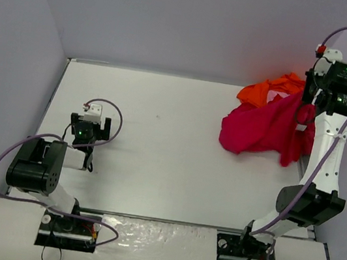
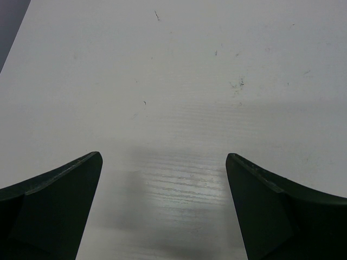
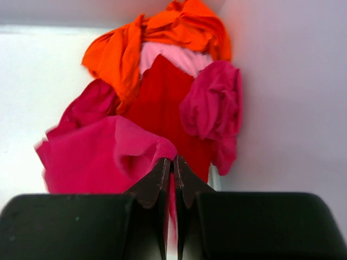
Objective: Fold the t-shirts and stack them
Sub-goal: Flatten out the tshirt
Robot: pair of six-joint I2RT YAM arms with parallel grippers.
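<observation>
- The left jaws were wide open and held nothing. They were over the left side of the table (image 1: 157,147).
- The right jaws were shut tight on a fold of the crimson t-shirt (image 3: 92,157), at the far right corner of the table.
- The orange t-shirt (image 3: 135,43), red t-shirt (image 3: 162,97), magenta t-shirt (image 3: 211,103) and pale pink t-shirt (image 3: 173,54) lay in a heap in that same table corner, next to the wall (image 3: 293,81).

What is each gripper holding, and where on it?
Right gripper pinches a bunched fold of the crimson t-shirt; which part, unclear. Left gripper open, empty.
</observation>
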